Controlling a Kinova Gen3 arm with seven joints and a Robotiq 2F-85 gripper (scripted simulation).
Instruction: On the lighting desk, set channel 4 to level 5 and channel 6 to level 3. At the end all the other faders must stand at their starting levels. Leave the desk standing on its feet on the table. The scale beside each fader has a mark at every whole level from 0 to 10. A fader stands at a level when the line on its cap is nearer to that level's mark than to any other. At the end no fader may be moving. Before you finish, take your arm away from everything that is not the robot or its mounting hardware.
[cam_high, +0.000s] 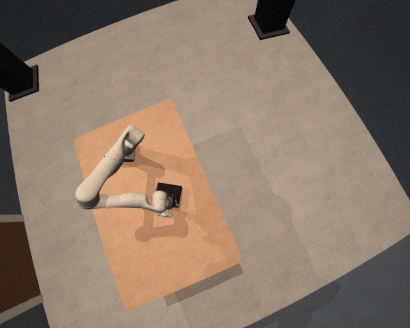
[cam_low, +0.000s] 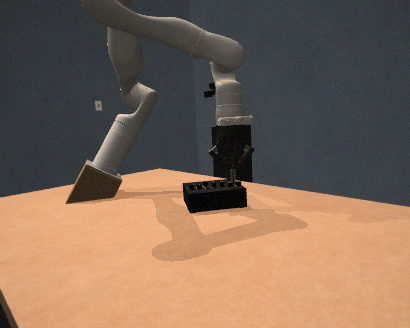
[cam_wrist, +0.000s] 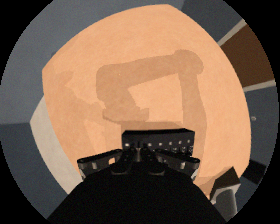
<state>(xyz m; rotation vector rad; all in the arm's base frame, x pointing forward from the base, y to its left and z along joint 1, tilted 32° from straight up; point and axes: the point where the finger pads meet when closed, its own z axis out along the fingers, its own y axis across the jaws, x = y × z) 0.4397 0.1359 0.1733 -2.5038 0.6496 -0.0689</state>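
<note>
While the gripper (cam_low: 232, 176) is hanging with its fingers closed around a fader cap, one on each side of it, you are using the two tips as a pincer, set down onto the top of the desk (cam_low: 215, 196) near its right end in the exterior view. You are, by my reading, working one of the two faders, most likely channel 6 if the count runs from the left end, though the caps are too small here to tell which channel the tips are meeting or what level any cap is showing.

The desk is sitting just below centre in the exterior view, flat on its feet on the table (cam_low: 125, 280); in the top view it is lying just left of centre, partly under the wrist.

Your next move is calling for a short, slow slide along the slot, with light downward pressure so the desk is not tipping or skidding, and a stop once the cap line is nearest its mark. Then you are needing to lift straight off so neighbouring caps are left alone.

The arm (cam_low: 165, 30) is rising from its base (cam_low: 92, 185) at middle left, arching across the top of the frame, and dropping with the wrist vertical.
</note>
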